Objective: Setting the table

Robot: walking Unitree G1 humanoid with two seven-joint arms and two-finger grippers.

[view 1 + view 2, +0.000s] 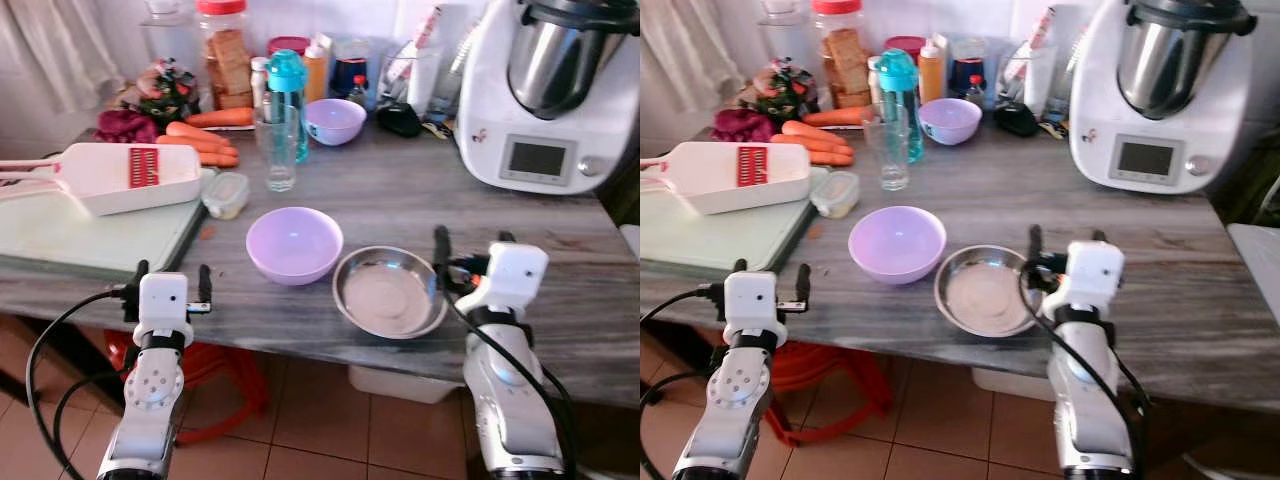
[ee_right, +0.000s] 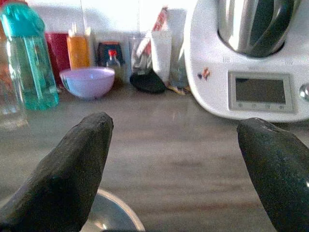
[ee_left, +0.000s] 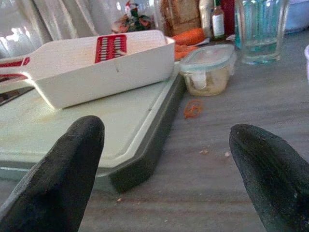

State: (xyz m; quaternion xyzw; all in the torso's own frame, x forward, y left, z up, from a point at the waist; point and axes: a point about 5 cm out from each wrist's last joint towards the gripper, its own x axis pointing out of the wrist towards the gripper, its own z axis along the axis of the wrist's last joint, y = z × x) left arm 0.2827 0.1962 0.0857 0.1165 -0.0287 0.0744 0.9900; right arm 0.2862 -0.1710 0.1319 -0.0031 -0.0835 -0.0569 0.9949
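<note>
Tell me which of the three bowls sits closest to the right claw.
The steel bowl, beside the right claw at the counter's front edge. The near purple bowl lies further left; the small purple bowl stands back among the bottles.

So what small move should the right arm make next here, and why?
Probably ease the right gripper down and slightly left so one finger goes inside the steel bowl rim. Its fingers are open, and the left finger sits just above the rim's right edge, nothing held. The left gripper is open near the cutting board, farther from any bowl.
</note>
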